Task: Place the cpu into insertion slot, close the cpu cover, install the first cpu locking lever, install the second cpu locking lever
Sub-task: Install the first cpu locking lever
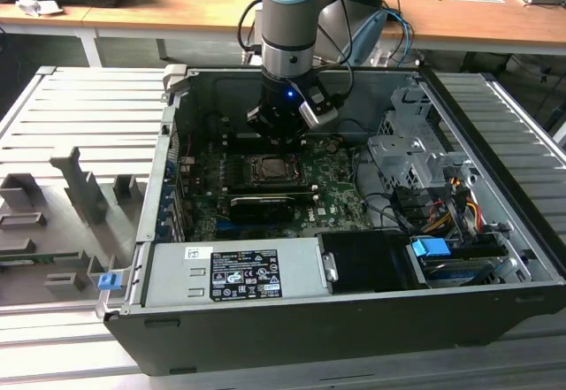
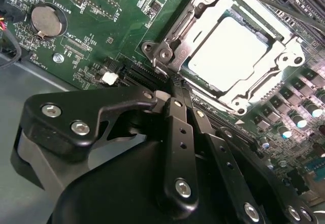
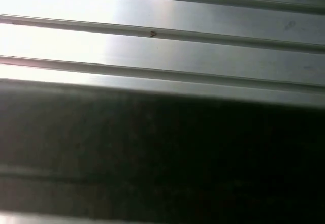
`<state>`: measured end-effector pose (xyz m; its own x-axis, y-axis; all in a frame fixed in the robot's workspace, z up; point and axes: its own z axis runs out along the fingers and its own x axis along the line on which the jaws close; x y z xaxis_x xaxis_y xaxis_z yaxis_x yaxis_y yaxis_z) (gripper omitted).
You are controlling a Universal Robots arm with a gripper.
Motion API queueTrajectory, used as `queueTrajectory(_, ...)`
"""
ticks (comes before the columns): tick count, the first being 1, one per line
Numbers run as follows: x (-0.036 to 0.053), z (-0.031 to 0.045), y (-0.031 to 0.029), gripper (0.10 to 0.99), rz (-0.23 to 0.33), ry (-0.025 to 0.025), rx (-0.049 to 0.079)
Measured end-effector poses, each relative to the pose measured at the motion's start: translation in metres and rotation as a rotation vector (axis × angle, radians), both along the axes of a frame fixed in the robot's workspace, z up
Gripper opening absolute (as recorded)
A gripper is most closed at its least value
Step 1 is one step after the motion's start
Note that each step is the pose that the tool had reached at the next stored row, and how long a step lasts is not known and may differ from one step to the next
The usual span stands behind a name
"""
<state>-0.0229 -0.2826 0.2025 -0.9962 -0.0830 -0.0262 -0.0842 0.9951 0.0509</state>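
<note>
The cpu, a small square chip with a pale silver top, lies in the insertion slot on the green board. The silver cpu cover lies flat around it as a frame. In the exterior view the cpu sits mid-board inside the open computer case, and the gripper hangs just behind it. In the second wrist view the black fingers meet at their tips, so the gripper is shut at the socket's near corner. A thin dark rod runs along the socket's far side.
The case walls box in the board. A silver power supply lies in front, with a drive cage and cables at the exterior view's right. A black ribbed block sits before the socket. Ribbed metal lies outside.
</note>
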Motion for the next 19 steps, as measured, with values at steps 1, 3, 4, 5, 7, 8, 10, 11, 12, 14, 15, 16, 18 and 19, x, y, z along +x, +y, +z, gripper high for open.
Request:
queueTrajectory(1, 0.0, -0.0005, 0.0, 0.106, 0.0, 0.0002, 0.0)
queueTrajectory(3, -0.0001, -0.0009, -0.0001, 0.106, 0.0, 0.0004, -0.001)
queueTrajectory(4, -0.0001, -0.0009, -0.0001, 0.106, 0.0, 0.0005, 0.0)
queueTrajectory(5, -0.0001, -0.0008, -0.0001, 0.106, 0.0, 0.0004, 0.002)
queueTrajectory(7, 0.0, 0.0009, 0.0002, 0.106, 0.0, 0.0, 0.006)
queueTrajectory(8, 0.0, 0.002, 0.0001, 0.106, 0.0, 0.0002, 0.006)
queueTrajectory(10, 0.0, 0.0078, 0.0001, 0.106, 0.0, 0.0003, 0.006)
queueTrajectory(11, 0.0, 0.0138, 0.0001, 0.106, 0.0, 0.0002, 0.006)
queueTrajectory(12, 0.0, 0.0186, 0.0001, 0.106, 0.0, 0.0003, 0.006)
queueTrajectory(14, 0.0, 0.0209, -0.0009, 0.106, 0.0, 0.0002, 0.006)
queueTrajectory(15, 0.0, 0.0209, -0.0018, 0.106, 0.0, 0.0003, 0.006)
queueTrajectory(16, 0.0, 0.0209, -0.0032, 0.106, 0.0, 0.0003, 0.006)
queueTrajectory(18, 0.0, 0.0209, -0.0044, 0.106, 0.0, 0.0003, 0.006)
queueTrajectory(19, 0.0, 0.0209, -0.0051, 0.106, 0.0, 0.0003, 0.006)
